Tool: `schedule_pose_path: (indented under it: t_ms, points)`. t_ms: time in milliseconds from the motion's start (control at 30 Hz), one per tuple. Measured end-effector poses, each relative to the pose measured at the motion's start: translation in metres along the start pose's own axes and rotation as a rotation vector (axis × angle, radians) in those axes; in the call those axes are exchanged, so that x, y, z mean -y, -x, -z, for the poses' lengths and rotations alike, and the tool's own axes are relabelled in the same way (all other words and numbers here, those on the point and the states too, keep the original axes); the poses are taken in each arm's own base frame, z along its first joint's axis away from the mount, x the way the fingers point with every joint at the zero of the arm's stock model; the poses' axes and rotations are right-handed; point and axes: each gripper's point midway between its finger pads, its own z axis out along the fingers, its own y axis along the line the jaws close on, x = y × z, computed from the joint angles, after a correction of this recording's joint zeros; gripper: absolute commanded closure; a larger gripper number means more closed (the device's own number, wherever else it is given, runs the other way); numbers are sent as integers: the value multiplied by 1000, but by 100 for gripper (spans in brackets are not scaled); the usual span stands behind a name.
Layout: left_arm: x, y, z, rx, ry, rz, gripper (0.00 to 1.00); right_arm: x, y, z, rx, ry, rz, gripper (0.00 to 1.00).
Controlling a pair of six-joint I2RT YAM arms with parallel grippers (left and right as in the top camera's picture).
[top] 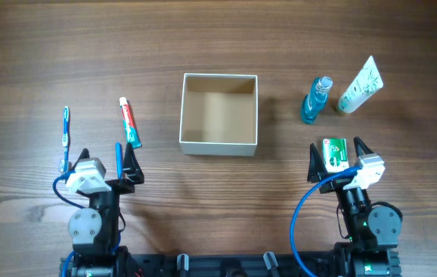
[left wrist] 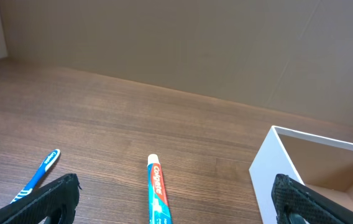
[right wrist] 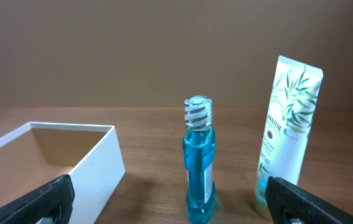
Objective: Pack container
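Observation:
The container point(top: 218, 143), a square open box with white walls and a tan inside, stands mid-table and holds nothing. It also shows in the left wrist view point(left wrist: 270, 177) and the right wrist view point(right wrist: 99, 171). A red, white and green toothpaste tube point(top: 130, 122) point(left wrist: 156, 193) and a blue toothbrush point(top: 66, 137) point(left wrist: 38, 174) lie to its left. A blue mouthwash bottle point(top: 317, 100) point(right wrist: 198, 162) and a white tube point(top: 360, 86) point(right wrist: 288, 130) stand to its right. A green and white packet point(top: 334, 152) lies on the table below my right gripper. My left gripper point(top: 107, 163) point(left wrist: 176, 190) and right gripper point(top: 335, 163) point(right wrist: 170, 190) are open and empty, near the front edge.
The table is brown wood. A short blue stick-like thing point(top: 118, 159) shows by my left gripper's fingers; I cannot tell what it is. Blue cables run from both arm bases at the front edge.

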Motion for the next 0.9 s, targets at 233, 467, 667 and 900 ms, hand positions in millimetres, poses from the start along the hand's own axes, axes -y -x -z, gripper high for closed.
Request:
schedule_pose_path:
  t_ms: [233,467,667,900]
  points:
    - [0,-2,0,-10,-2,30,0,2,-24,-1,-126,-13,-69,0]
    - [2,-4,6,-80,3,43,0,1,6,-10,-168,-18,-87,0]
    - [4,11,11,-157,25,91,0,0,13,-21,-363,-22,-125,0]
    - [6,16,9,-423,109,167,0,-8,17,-27,-685,-9,-188,0]
